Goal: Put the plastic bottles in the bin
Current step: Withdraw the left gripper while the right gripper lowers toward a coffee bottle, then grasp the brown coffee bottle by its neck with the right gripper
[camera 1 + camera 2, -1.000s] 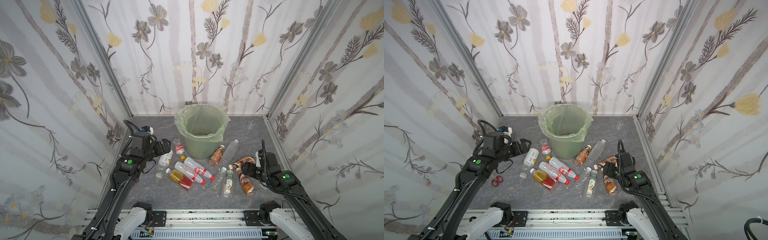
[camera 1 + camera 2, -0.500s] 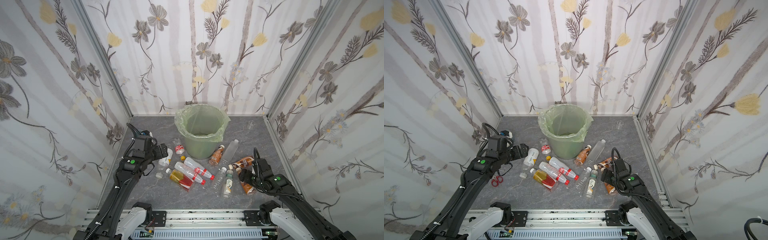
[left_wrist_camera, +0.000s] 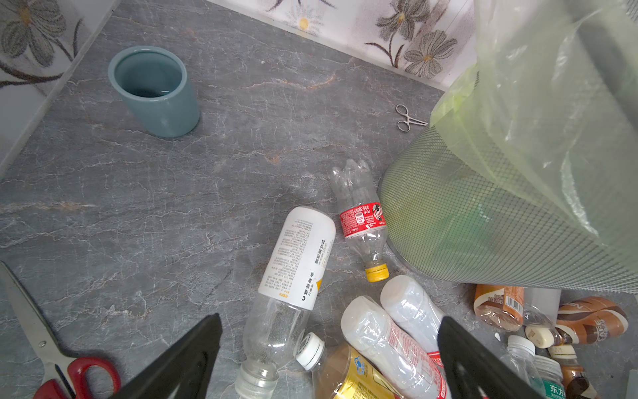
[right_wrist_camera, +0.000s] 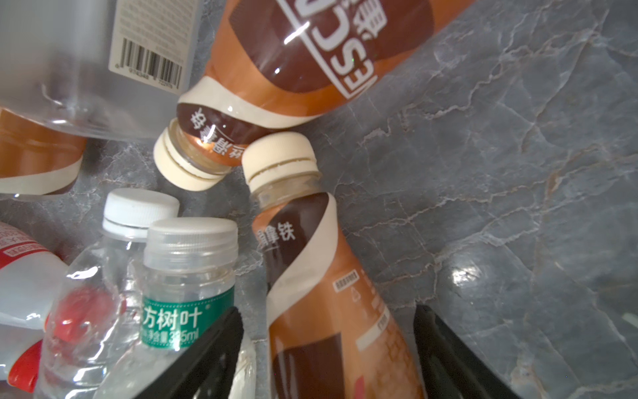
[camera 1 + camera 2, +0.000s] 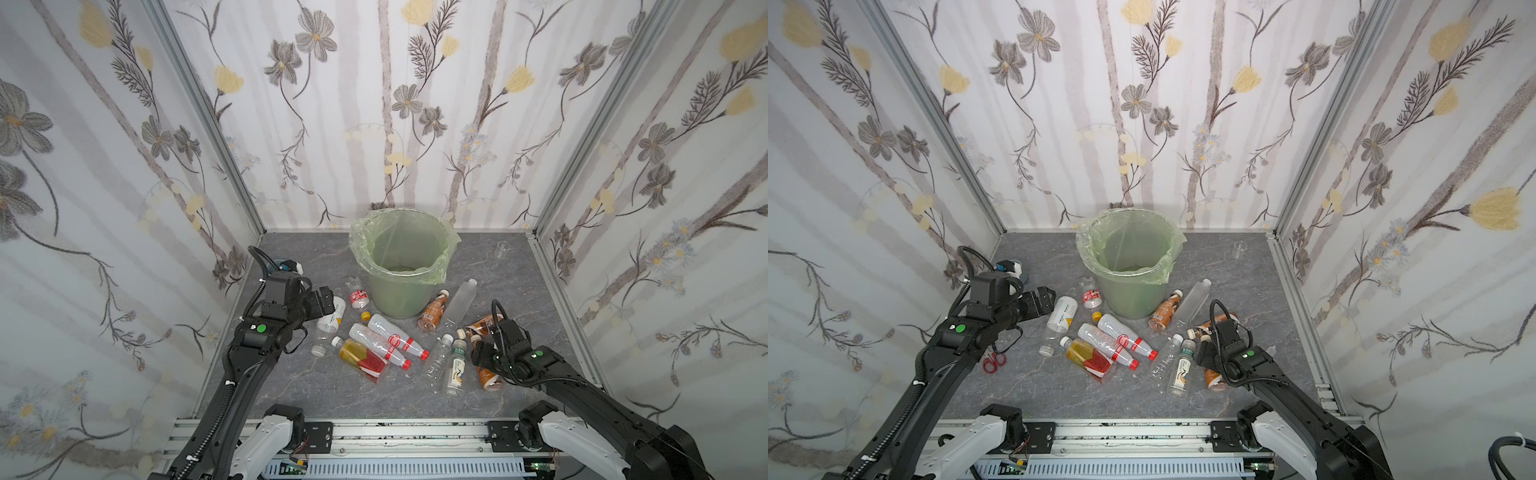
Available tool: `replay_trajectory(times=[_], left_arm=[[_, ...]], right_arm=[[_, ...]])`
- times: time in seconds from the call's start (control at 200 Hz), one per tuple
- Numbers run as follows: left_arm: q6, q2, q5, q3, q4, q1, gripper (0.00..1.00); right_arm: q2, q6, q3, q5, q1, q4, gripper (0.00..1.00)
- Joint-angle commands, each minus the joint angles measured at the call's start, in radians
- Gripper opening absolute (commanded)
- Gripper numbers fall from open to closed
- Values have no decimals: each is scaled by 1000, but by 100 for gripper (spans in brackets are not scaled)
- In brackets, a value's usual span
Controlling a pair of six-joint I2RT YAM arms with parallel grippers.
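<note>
Right wrist: right hand [image 4: 326, 316], jaws parted, astride coffee bottle [image 4: 321, 262]

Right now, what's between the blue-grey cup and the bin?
Left wrist view: bare grey floor from the cup, then small steel scissors lying beside the bin.

In both top views the bin [image 5: 395, 291] stands mid-frame toward the back edge of the table [image 5: 291, 390]. The plastic bottles [image 5: 384, 329] lie scattered just before it, from centre-left to lower right, several touching. A beaker [image 5: 502, 248] stands apart near the back right corner. Scissors [image 5: 993, 360] lie left of the bottles. In the left wrist view a cup [image 3: 155, 93] stands at upper left, well apart from the bin. One coffee bottle [image 4: 310, 276] lies between the jaws of the right gripper [image 4: 328, 311].
</note>
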Motion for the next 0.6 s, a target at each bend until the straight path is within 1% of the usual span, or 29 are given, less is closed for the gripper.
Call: replay_trajectory(times=[0.0,0.17,0.29,0.45,0.595], left_arm=[[-11,-4,3,12,11,1,100],[-20,-18,13,3,10,1,100],[-24,-23,13,-7,10,1,100],[-25,-28,15,-12,10,1,100],[-25,-33,14,-12,10,1,100]], right_arm=[[25,18,-2,61,14,56,78],[58,14,-4,85,33,62,77],[80,7,-4,93,41,70,73],[113,-4,8,94,56,76,70],[118,-3,10,102,69,80,60]])
